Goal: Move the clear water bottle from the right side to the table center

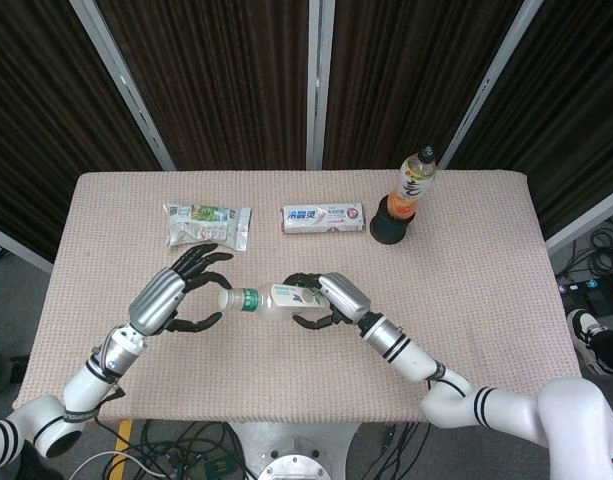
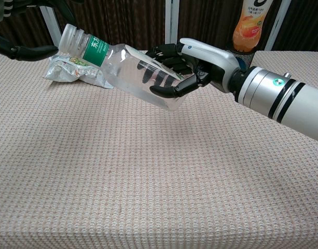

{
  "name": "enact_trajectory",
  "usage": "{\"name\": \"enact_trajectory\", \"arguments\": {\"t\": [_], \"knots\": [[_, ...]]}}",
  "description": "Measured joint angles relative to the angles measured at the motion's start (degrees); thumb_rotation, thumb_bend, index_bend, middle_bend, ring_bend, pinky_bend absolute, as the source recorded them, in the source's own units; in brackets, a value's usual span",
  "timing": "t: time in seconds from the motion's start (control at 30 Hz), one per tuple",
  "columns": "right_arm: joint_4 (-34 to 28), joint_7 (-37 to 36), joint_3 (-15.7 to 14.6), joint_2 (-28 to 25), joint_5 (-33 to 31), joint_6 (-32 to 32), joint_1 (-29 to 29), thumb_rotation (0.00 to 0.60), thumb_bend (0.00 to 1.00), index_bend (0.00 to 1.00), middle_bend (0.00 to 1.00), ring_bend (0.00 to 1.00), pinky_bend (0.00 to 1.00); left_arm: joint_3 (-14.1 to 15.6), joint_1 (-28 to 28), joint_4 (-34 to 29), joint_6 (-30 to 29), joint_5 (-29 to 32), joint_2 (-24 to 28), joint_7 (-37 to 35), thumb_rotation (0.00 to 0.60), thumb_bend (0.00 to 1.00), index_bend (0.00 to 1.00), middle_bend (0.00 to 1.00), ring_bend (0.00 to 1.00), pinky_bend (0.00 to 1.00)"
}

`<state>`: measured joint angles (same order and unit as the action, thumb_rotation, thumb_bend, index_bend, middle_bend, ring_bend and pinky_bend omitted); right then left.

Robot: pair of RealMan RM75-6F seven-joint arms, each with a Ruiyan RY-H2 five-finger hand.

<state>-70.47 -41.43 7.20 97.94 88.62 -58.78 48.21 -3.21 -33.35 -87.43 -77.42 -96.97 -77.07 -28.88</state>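
The clear water bottle (image 1: 264, 299) with a white cap and green label hangs tilted above the table centre, cap pointing left. My right hand (image 1: 329, 301) grips its lower body; in the chest view the dark fingers (image 2: 171, 78) wrap the clear bottle (image 2: 122, 66) from behind. My left hand (image 1: 176, 290) is open with fingers spread, just left of the cap and not touching it. In the chest view only part of the left hand shows at the top left corner.
A snack packet (image 1: 207, 224) lies at the back left and a toothpaste box (image 1: 323, 218) at the back centre. An orange drink bottle (image 1: 414, 185) stands in a black holder (image 1: 390, 226) at the back right. The table (image 1: 486, 300) has bare cloth at the front.
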Motion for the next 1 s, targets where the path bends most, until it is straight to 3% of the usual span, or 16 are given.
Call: {"name": "enact_trajectory", "arguments": {"t": [1.0], "knots": [[-1.15, -0.88, -0.58, -0.74, 0.67, -0.31, 0.04, 0.6, 0.68, 0.6, 0.49, 0.43, 0.47, -0.18, -0.36, 0.62, 0.02, 0.26, -0.74, 0.18, 0.6, 0.31, 0.45, 0.14, 0.04, 0.07]]}}
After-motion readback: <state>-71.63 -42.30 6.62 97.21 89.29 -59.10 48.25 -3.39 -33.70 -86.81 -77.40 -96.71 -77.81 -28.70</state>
